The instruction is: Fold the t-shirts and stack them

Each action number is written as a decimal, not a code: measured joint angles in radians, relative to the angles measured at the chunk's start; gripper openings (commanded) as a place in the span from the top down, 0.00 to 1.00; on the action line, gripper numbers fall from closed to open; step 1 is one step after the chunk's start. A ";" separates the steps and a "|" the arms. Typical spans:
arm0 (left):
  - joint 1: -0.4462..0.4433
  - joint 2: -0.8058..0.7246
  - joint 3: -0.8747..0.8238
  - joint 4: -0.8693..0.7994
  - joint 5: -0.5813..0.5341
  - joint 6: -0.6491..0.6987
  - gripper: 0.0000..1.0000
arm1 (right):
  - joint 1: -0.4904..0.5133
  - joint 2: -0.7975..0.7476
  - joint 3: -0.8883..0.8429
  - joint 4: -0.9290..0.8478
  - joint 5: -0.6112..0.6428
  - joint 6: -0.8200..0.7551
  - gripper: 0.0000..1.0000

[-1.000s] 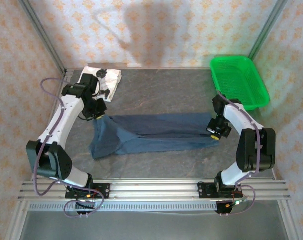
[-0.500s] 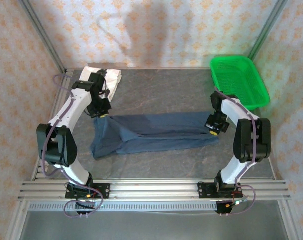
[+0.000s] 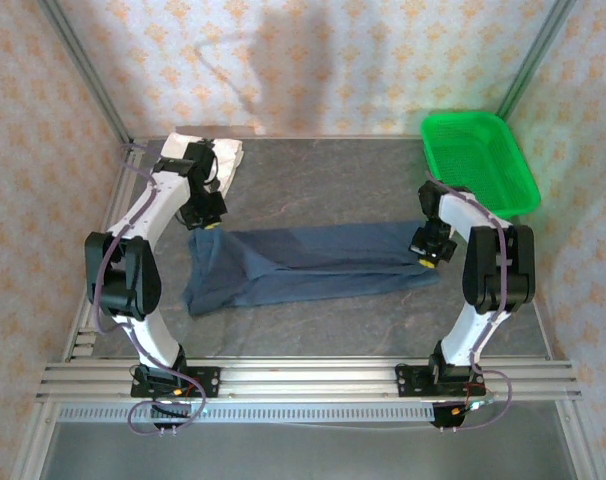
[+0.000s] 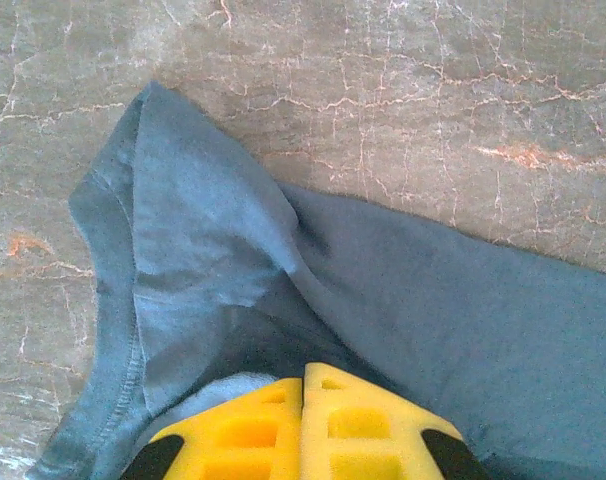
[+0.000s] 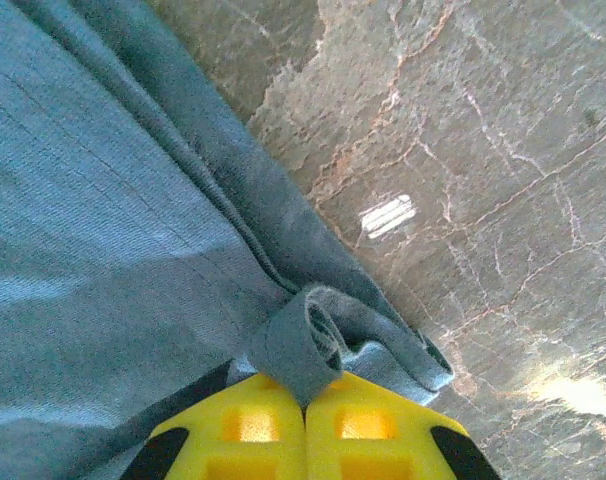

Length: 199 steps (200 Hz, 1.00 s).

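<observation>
The navy t-shirt (image 3: 313,265) lies in a long folded band across the middle of the table. My left gripper (image 3: 207,222) sits at its back left corner. In the left wrist view the yellow fingers of the left gripper (image 4: 303,372) are pressed together, and creases in the navy cloth (image 4: 463,320) draw up to their tips. My right gripper (image 3: 426,257) is at the shirt's right end. There the right gripper (image 5: 305,395) is shut on a curled fold of the hem of the navy shirt (image 5: 103,200). The white t-shirt (image 3: 223,158) lies bunched at the back left.
A green mesh basket (image 3: 480,165) stands at the back right corner. Bare marbled tabletop (image 3: 323,185) stretches behind the navy shirt and in front of it. Metal frame posts and patterned walls close in the sides and back.
Both grippers have moved a little toward the back of the table, and the arms' elbows have swung in. The navy shirt's back edge has followed them slightly.
</observation>
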 measured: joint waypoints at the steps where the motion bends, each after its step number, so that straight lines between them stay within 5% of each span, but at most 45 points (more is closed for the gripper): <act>1: 0.000 0.001 0.000 0.001 0.000 0.000 1.00 | 0.000 0.000 0.000 0.000 0.001 0.001 0.85; 25: 0.009 0.016 0.001 0.018 0.002 -0.003 1.00 | -0.020 0.009 0.020 0.005 0.014 -0.007 0.68; 101: 0.018 0.050 0.032 0.101 0.046 -0.059 0.93 | -0.054 -0.028 0.063 0.016 0.008 0.010 0.56; 115: 0.019 0.056 0.037 0.114 0.053 -0.076 0.82 | -0.054 -0.055 0.063 0.016 0.002 0.017 0.54; 143: 0.019 0.058 0.048 0.134 0.056 -0.101 0.43 | -0.054 -0.123 0.059 0.021 -0.043 0.015 0.52; 167: 0.020 0.058 0.060 0.146 0.055 -0.136 0.30 | -0.054 -0.190 0.022 0.039 -0.105 0.012 0.53; 199: 0.019 0.041 0.062 0.158 0.053 -0.165 0.27 | -0.054 -0.232 -0.068 0.064 -0.174 0.023 0.69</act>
